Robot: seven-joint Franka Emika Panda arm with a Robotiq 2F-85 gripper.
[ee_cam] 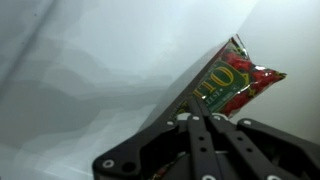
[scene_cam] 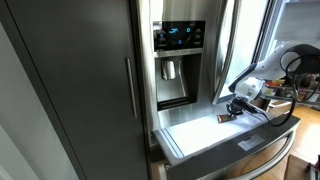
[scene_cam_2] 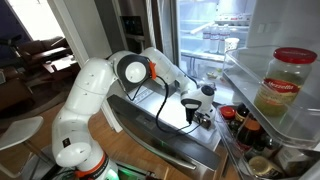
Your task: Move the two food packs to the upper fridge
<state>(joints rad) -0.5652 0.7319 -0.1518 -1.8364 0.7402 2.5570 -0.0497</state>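
Note:
In the wrist view my gripper (ee_cam: 200, 118) is shut on a small flat food pack (ee_cam: 238, 82) with red and green print. The pack sticks out past the fingertips over a white surface. In both exterior views the gripper (scene_cam: 237, 106) (scene_cam_2: 197, 108) hangs low over the pulled-out drawer (scene_cam: 195, 132). The held pack is too small to make out there. I cannot make out the second food pack in any view. The upper fridge has its dispenser door (scene_cam: 180, 60) shut. Its other door is open, showing the bright shelved interior (scene_cam_2: 215, 30).
The open door's shelves (scene_cam_2: 285, 120) hold a large jar (scene_cam_2: 288, 82) and small bottles (scene_cam_2: 245, 125), close beside the gripper. The drawer's steel front edge (scene_cam_2: 165, 140) lies below the arm. A tall dark cabinet (scene_cam: 70, 90) stands next to the fridge.

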